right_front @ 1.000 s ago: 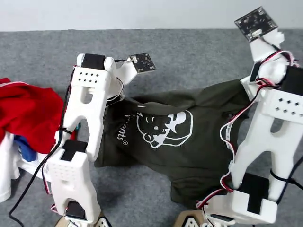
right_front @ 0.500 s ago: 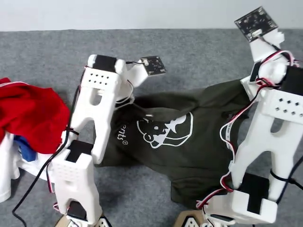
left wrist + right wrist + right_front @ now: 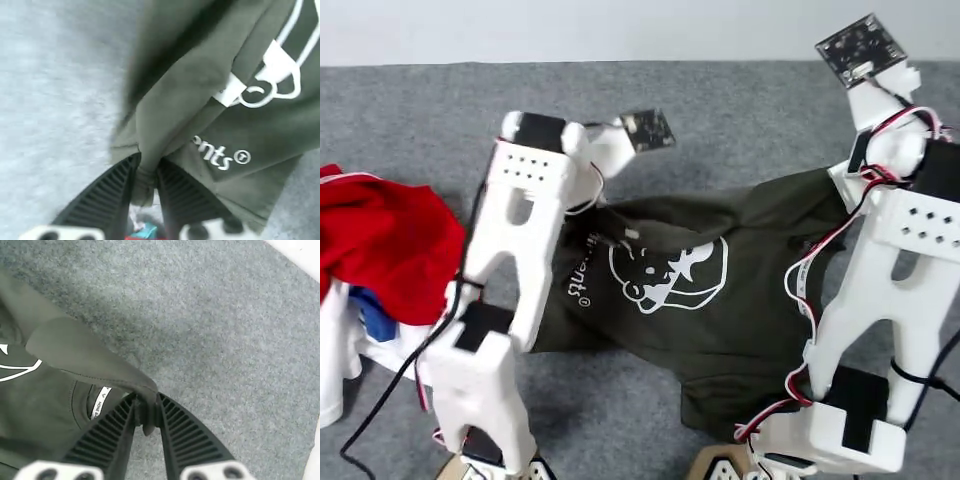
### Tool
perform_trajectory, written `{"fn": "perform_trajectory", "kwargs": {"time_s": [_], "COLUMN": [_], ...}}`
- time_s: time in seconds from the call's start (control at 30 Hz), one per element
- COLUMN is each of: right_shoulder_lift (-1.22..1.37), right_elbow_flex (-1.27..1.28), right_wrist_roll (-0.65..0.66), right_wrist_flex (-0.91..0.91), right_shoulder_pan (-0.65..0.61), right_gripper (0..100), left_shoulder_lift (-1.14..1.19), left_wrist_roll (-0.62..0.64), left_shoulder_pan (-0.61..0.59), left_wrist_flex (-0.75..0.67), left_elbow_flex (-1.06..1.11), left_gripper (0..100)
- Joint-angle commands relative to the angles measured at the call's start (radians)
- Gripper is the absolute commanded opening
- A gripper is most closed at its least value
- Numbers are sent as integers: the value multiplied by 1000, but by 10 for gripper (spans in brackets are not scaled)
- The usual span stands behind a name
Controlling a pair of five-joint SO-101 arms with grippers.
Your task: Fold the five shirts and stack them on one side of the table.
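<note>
- The green shirt [image 3: 720,310] lies crumpled in the middle of the grey table [image 3: 740,110], between the two arms, its white print [image 3: 665,270] facing up.
- The left arm [image 3: 515,230] stretches over the shirt's left side, and the right arm [image 3: 890,270] stands along its right side.
- In the left wrist view, the left claw [image 3: 146,165] is almost closed. Its two ribbed black fingers [image 3: 120,182] pinch a thin bunch of the green shirt [image 3: 190,115] between their tips.
- From that pinch the cloth fans out in long folds, with a small white tag [image 3: 227,92] sticking out of one fold and the white print [image 3: 280,75] beyond it.
- White lettering [image 3: 220,156] shows on the cloth just beside the left claw.
- In the right wrist view, the right claw [image 3: 146,405] is also almost closed, gripping an edge of the green shirt [image 3: 80,352] between its fingers [image 3: 112,427].
- The held edge forms a raised ridge running away from the right claw, with bare table [image 3: 225,340] on one side of it.
- On the other side of the ridge the shirt's neck opening lies flat, with a neck label [image 3: 100,400] inside it.
- A red shirt [image 3: 380,245] sits heaped at the table's left edge, on top of white cloth [image 3: 335,350] and a bit of blue cloth [image 3: 375,315].
- That heap is apart from the green shirt, with the left arm between them in the high view.
</note>
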Motion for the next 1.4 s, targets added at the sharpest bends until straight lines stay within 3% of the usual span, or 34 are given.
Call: {"fn": "perform_trajectory", "kwargs": {"time_s": [0.0,0.13,0.27,0.6,0.93,1.13,1.37], "right_shoulder_lift": [-105,-189,-271,-521,-688,-766,-848], "right_elbow_flex": [-25,-25,-25,-25,-25,-25,-25], "right_wrist_roll": [-8,-11,-12,-60,-26,-18,-12], "right_wrist_flex": [-30,-94,-170,-389,-493,-544,-545], "right_shoulder_pan": [16,73,153,200,203,321,338], "right_gripper": [10,10,10,10,10,10,10], "left_shoulder_lift": [-178,-290,-370,-557,-795,-928,-1049], "left_wrist_roll": [98,253,321,322,321,321,319], "left_shoulder_pan": [-23,-87,-180,-316,-318,-318,-318], "left_wrist_flex": [29,28,28,28,29,31,29], "left_elbow_flex": [-76,-177,-271,-420,-414,-414,-412], "left_gripper": [5,5,5,5,5,5,5]}}
